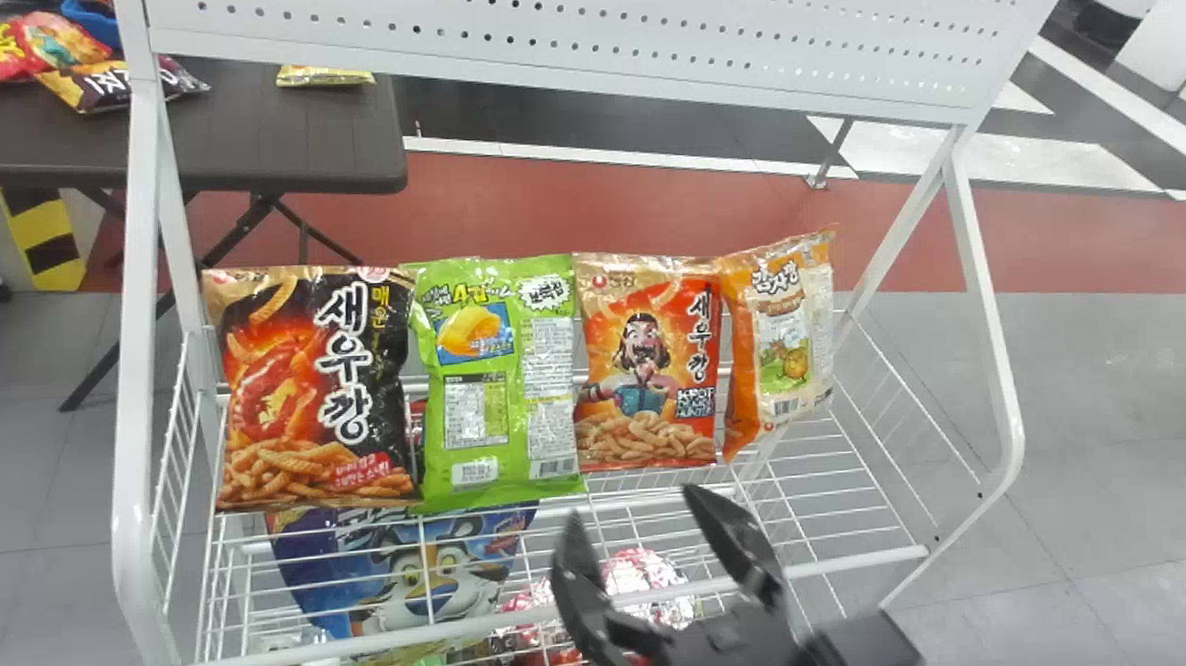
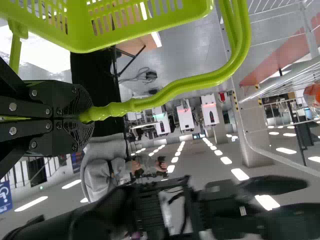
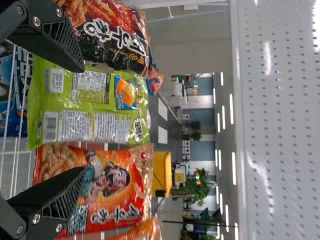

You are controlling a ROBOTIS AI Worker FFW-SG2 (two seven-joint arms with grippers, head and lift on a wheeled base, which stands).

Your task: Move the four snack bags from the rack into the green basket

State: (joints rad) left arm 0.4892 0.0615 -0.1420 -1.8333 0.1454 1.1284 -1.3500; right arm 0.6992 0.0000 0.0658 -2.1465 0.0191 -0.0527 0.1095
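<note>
My right gripper (image 1: 636, 519) is open with nothing between its fingers, low in front of the rack (image 1: 556, 620). Four snack bags stand in a row there: black (image 1: 305, 386), green (image 1: 500, 377), orange-red (image 1: 649, 361) and orange-and-white (image 1: 778, 340). In the right wrist view the right gripper (image 3: 82, 119) faces the green bag (image 3: 65, 107); one finger overlaps the black bag (image 3: 112, 42), the other the orange-red bag (image 3: 110, 187). The left wrist view has my left gripper (image 2: 86, 115) shut on the handle of the green basket (image 2: 95, 41).
A white perforated panel (image 1: 580, 33) rises above the bags, between the rack's side posts. Other packages, including a blue one (image 1: 413, 571), lie on a lower level. Behind at the left is a dark table (image 1: 274, 137) with more bags.
</note>
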